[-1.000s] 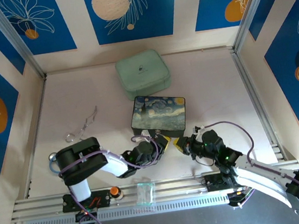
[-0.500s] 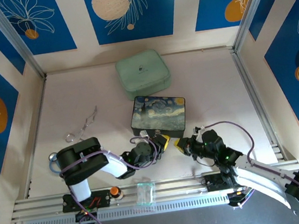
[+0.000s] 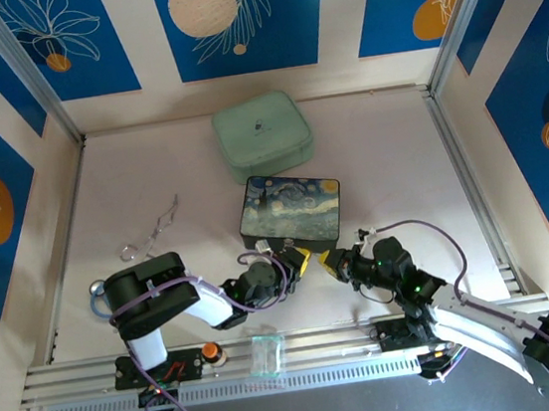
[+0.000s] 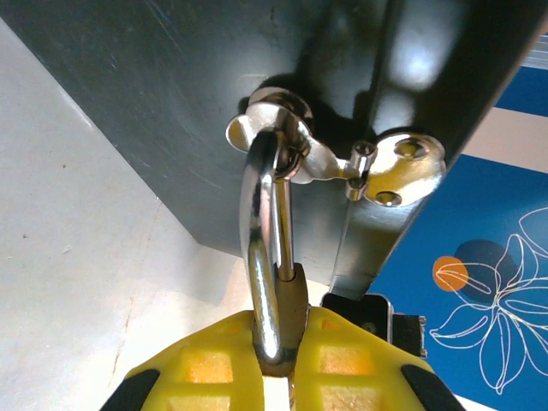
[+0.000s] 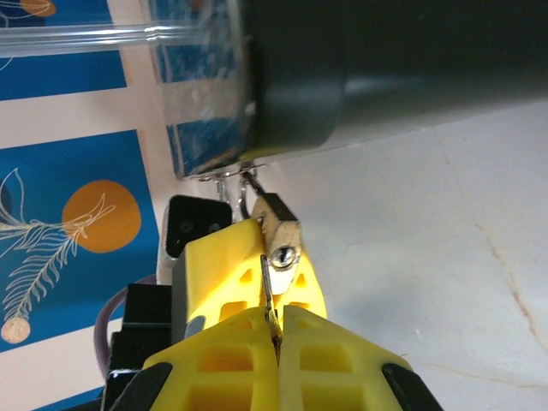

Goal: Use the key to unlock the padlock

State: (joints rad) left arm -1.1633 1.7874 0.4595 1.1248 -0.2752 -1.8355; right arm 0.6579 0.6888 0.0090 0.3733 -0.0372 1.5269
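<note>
The small brass padlock (image 4: 301,318) hangs by its silvery shackle (image 4: 264,257) from the latch (image 4: 342,163) on the front of the dark starry-night box (image 3: 292,211). My left gripper (image 4: 287,347) is shut on the padlock body, its yellow fingers (image 5: 224,261) on either side. In the right wrist view the padlock (image 5: 278,227) turns its keyhole face toward my right gripper (image 5: 276,330), which is shut on the thin grey key (image 5: 268,291). The key's tip lies just left of the keyhole, at the padlock's edge, not inside it. From above, both grippers meet at the box's front.
A mint-green zip case (image 3: 262,135) lies behind the box. A silvery looped wire piece (image 3: 152,230) rests at the left of the table. A small clear bag (image 3: 266,353) sits on the front rail between the arm bases.
My right gripper has stayed in place near the padlock with the key. The left gripper keeps its hold almost unmoved.
</note>
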